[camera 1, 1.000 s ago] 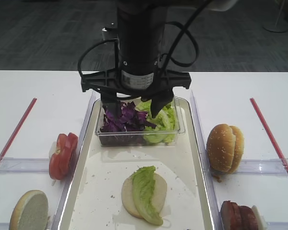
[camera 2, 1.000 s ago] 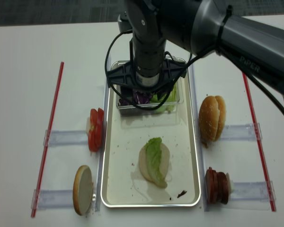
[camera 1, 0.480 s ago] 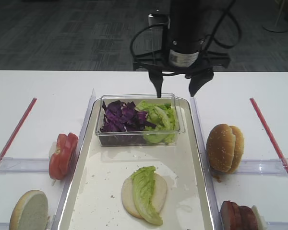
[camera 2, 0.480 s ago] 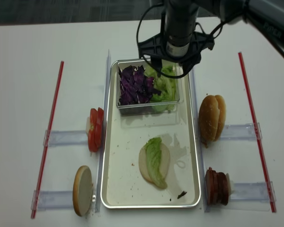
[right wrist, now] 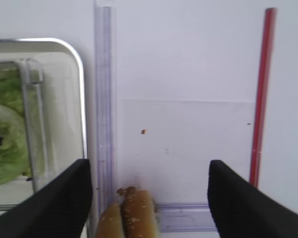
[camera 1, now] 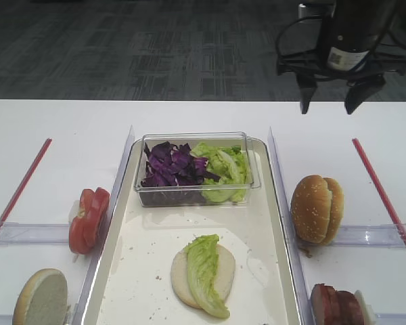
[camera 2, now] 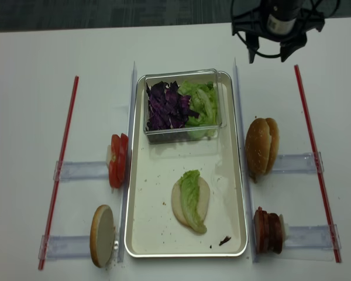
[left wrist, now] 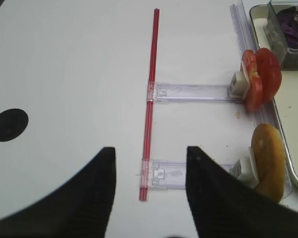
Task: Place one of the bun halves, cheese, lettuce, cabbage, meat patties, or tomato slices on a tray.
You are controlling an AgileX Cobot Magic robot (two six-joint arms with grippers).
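On the tray (camera 2: pixel 140 234) we already have one bun half (camera 2: pixel 176 202) lying cut face up with a lettuce leaf (camera 2: pixel 192 199) draped over it. Our right gripper (camera 2: pixel 270 51) hangs high over the bare table beyond the tray's far right corner, jaws spread wide and empty; the left gripper (left wrist: pixel 150 191) shows only in its wrist view, also parted and holding nothing.

Our worry is the upright stacks. The paired bun halves (camera 1: pixel 317 208) just right of the tray stand on edge against a clear holder, as do the meat patties (camera 2: pixel 268 229) and the tomato slices (camera 1: pixel 88 218). We judge a descent slightly off centre could topple a stack or pinch two pieces at once.

The clear plastic tub (camera 1: pixel 252 177) sits inside the tray's far end, with purple cabbage (camera 1: pixel 170 166) on its left side and more green leaves (camera 1: pixel 224 168) on its right; a low sweep could drag it
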